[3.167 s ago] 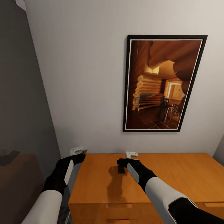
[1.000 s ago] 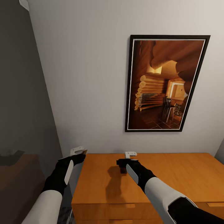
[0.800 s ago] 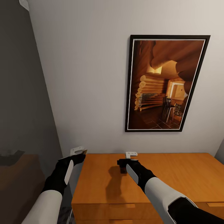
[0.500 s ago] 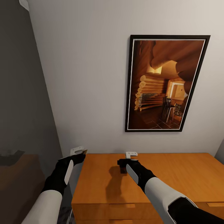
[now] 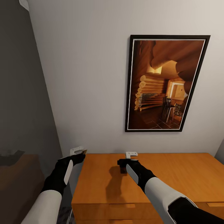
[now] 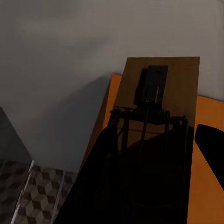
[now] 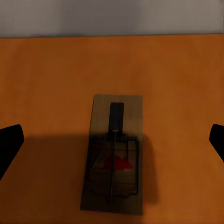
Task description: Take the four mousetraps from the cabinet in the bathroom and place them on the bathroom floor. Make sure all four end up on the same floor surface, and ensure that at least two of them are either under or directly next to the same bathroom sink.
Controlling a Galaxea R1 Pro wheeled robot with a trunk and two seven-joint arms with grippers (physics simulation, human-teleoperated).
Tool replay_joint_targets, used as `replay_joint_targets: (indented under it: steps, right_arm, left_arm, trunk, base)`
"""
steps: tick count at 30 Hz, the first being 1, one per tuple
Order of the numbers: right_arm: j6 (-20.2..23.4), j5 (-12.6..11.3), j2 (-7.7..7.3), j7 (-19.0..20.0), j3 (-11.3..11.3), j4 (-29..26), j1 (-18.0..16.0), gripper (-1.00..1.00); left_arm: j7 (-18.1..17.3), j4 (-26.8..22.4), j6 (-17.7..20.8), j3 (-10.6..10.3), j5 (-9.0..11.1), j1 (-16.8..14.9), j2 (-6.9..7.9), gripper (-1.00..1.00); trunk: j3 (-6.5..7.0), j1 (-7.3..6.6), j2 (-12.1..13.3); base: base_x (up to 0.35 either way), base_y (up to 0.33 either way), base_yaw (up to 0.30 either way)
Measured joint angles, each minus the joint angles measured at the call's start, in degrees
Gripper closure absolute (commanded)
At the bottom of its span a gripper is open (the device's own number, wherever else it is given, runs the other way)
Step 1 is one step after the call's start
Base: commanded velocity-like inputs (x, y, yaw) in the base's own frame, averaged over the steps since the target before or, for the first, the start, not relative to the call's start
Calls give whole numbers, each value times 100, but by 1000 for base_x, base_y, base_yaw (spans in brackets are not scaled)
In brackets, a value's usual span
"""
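Our right wrist camera shows a mousetrap [image 7: 114, 156] flat on the orange cabinet top [image 7: 46, 74] between the spread right gripper [image 5: 122, 162] fingers, our left gripper [image 5: 81, 152] pinches another mousetrap [image 6: 156, 140] beside the cabinet's end, above cube-patterned floor tiles [image 6: 32, 196], left of a framed cabin picture [image 5: 166, 84].

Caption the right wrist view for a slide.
Open right gripper poised over a mousetrap lying flat on the orange cabinet top.

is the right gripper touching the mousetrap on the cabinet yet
Apart. In the right wrist view the mousetrap lies flat on the cabinet, with bare wood between it and each dark fingertip of the right gripper.
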Motion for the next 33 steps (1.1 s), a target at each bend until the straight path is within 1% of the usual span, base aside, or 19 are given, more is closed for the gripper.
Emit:
replay_joint_targets:
  steps: [5,20,33]
  right_arm:
    - [5,0,0,6,0,2,1,-100]
    - [6,-9,0,53,0,2,1,-100]
    - [40,-21,0,10,-1,130,1,-100]
  left_arm:
    - [9,-1,-1,1,-2,1,2,100]
    - [40,-1,-1,1,-20,2,-23,100]
    - [-8,-1,33,-4,-15,1,-19,100]
  trunk:
    - [0,0,0]
    - [-267,329,-599]
    - [-268,330,-601]
  base:
    - [0,0,0]
    - [0,0,0]
    - [0,0,0]
